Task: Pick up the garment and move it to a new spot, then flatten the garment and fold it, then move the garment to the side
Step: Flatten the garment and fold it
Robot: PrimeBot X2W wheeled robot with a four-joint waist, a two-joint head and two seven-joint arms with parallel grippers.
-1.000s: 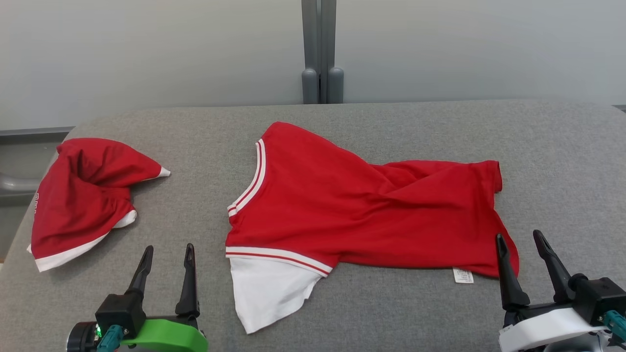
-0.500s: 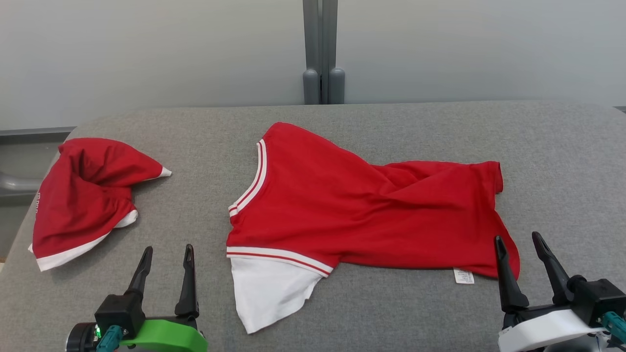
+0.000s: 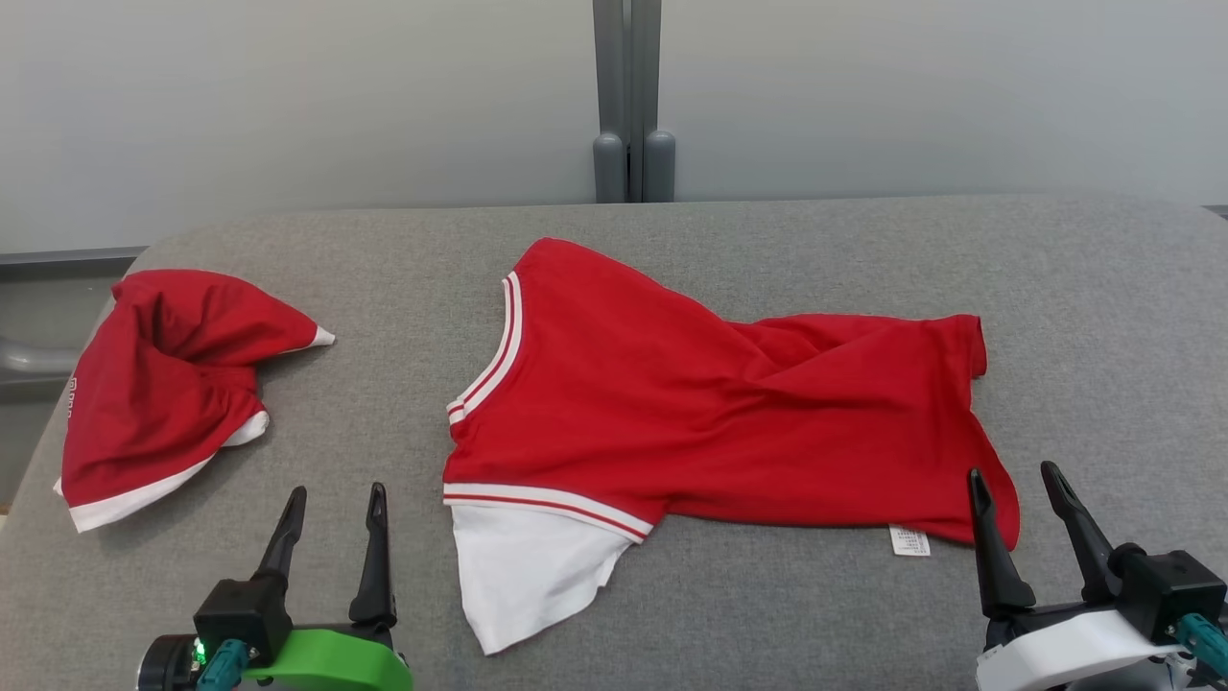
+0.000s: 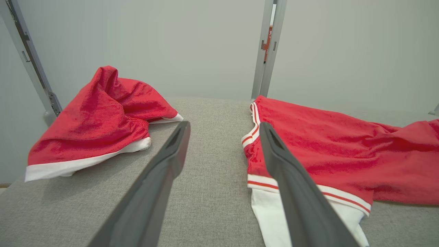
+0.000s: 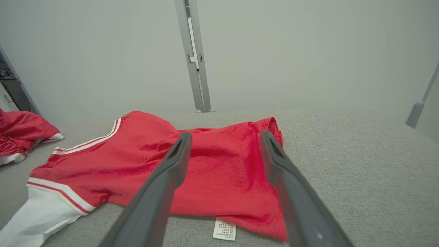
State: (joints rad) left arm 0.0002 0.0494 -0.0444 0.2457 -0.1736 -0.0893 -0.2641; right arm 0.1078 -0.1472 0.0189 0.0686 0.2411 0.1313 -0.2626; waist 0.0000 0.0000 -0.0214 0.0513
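ok so the shirt (image 3: 710,413) is lying mid-frame on the grey desk (image 3: 384,278), sort of spread but twisted and wrinkling through the middle; its long axis is running left to right across the frame, collar pointing left, hem pointing right; a white sleeve (image 3: 523,576) is sticking out toward the bottom edge, and a little label (image 3: 908,540) is poking out under the hem.

The bit I'm thinking the next move hangs on: the right fingers (image 3: 988,528) are sitting lower right, tips lining up with the hem corner, so that arm is looking closest to the cloth; in the right wrist view the hem is lying just ahead of and under them; the left fingers (image 3: 375,537) are sitting lower left, just beside the sleeve, with the collar end up-frame and to their right.

Both pairs are standing wide apart and carrying nothing; whether the right tips are brushing the hem, I honestly can't tell.

A second red heap (image 3: 163,384) is slumping at the far left, well apart from the shirt; I'm guessing it isn't the target.
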